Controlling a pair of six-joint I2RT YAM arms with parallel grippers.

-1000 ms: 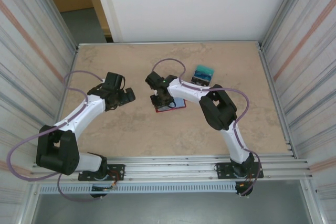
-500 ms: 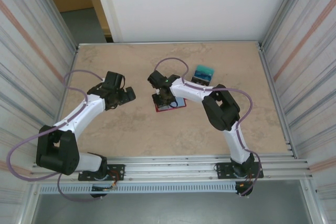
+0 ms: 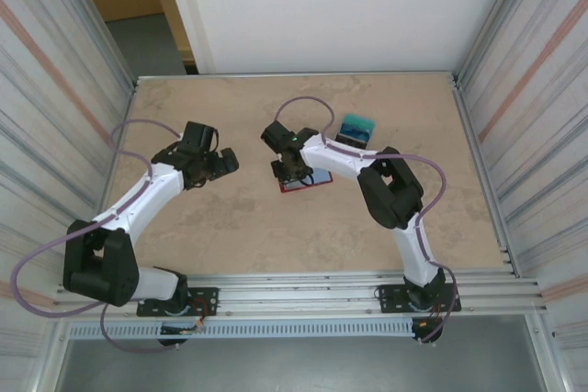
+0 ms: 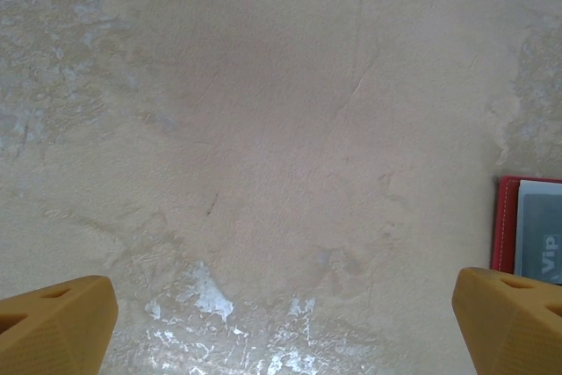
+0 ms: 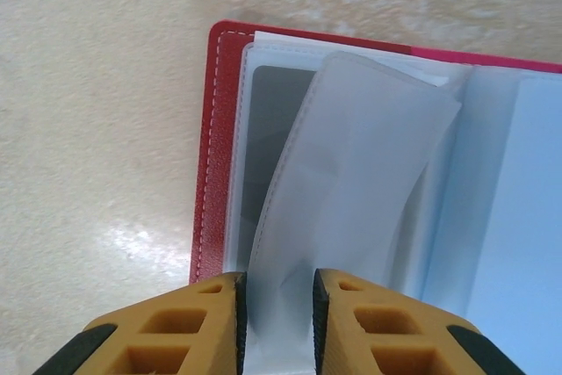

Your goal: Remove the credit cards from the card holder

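The red card holder [image 3: 310, 180] lies open at mid-table, its red cover [image 5: 204, 173] and pale see-through pockets under my right wrist. My right gripper [image 3: 288, 170] [image 5: 277, 305] is partly open around one clear pocket leaf [image 5: 351, 182], which curves up between the fingers. A dark grey card [image 5: 272, 120] sits in the pocket underneath. A teal and black box lies behind the holder to the right. My left gripper [image 3: 226, 162] [image 4: 281, 322] hangs open over bare table left of the holder, whose edge [image 4: 505, 226] with a grey "Vip" card [image 4: 540, 239] shows at right.
The tan mottled table [image 3: 230, 227] is walled by ribbed metal panels [image 3: 64, 117] on both sides, with a white wall [image 3: 322, 6] behind. A metal rail [image 3: 303, 286] runs along the near edge by the arm bases.
My right gripper has shifted a little right and away, and the card holder has slid slightly right with it. The left gripper has edged slightly away.
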